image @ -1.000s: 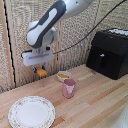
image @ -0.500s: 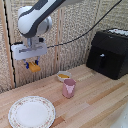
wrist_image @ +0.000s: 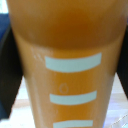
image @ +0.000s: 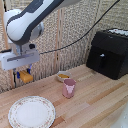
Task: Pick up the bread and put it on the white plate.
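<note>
Two fingers (image: 23, 76) gripping bread (image: 25, 76), above plate (image: 32, 111)

Hand (image: 23, 76) aloft on bent arm, fingers pointing down, clamped on the bread.

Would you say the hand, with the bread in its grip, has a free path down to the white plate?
Probably yes. The hand holds the bread in the air above the table, near the white plate, whose top looks bare. The pink cup and small bowl stand off to the exterior view's right.
</note>
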Controlling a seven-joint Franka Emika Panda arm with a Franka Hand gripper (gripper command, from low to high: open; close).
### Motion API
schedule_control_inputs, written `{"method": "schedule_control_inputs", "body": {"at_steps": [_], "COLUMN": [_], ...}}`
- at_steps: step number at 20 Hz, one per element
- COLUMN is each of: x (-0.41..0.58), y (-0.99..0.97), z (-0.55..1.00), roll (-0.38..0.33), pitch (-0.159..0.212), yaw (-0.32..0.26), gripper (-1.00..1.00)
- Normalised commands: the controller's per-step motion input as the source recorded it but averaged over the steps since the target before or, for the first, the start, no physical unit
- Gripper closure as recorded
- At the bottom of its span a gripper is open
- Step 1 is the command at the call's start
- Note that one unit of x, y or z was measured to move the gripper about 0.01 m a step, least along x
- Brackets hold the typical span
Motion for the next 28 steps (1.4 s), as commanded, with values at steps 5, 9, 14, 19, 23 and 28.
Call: {"method": "schedule_control_inputs", "body": {"at_steps": [5, 9, 14, 19, 23, 28], "x": [-0.131, -0.006, -0.068, -0.180, -0.193, -0.238], "y": [0.03, 0.00, 0.04, 0.03, 0.00, 0.00], "z": [-0.57, -0.57, -0.56, -0.45, -0.31, -0.12], "roll": [-0.001, -0.008, -0.023, -0.054, -0.048, -0.018], "pitch": [-0.050, -0.063, -0.014, 0.042, 0.032, -0.051], "yaw": [0.000, 0.010, 0.001, 0.006, 0.020, 0.086], "gripper": [1.00, 1.00, 1.00, 1.00, 1.00, 1.00]}}
